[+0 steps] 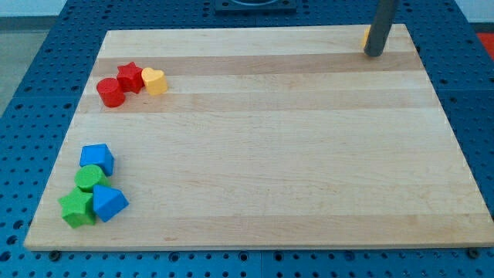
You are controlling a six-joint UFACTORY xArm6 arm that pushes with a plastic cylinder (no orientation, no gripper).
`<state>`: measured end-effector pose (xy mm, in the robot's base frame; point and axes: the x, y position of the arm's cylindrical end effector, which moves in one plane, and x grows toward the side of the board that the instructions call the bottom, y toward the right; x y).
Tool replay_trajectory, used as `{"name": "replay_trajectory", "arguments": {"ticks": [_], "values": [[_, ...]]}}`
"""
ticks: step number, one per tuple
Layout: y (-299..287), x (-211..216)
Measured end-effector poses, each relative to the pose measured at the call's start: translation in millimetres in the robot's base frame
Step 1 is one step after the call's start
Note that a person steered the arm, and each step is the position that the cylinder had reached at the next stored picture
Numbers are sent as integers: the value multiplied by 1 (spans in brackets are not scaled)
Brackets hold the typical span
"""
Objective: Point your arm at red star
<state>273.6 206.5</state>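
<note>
At the view's left, low on our counter (255, 154), a blue block (97, 158), a green cylinder (91, 178), a green star (76, 208) and another blue block (109, 203) sit bunched together. Above them, the red star (130, 76) lies between a red cylinder (111, 91) and a yellow heart (154, 80), touching both. Far across at the top right, my tip (373, 54) rests just beside a small yellow block (365, 37), mostly hidden behind the rod. Our end effector is a bare rod holding nothing. We judge the task barely begun: the whole crossing to the star remains.
</note>
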Motion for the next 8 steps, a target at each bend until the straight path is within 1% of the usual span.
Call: {"name": "replay_trajectory", "arguments": {"ticks": [2,5,6,7,8], "values": [[-125,29],[-283,30],[-304,30],[-304,29],[-332,-10]]}}
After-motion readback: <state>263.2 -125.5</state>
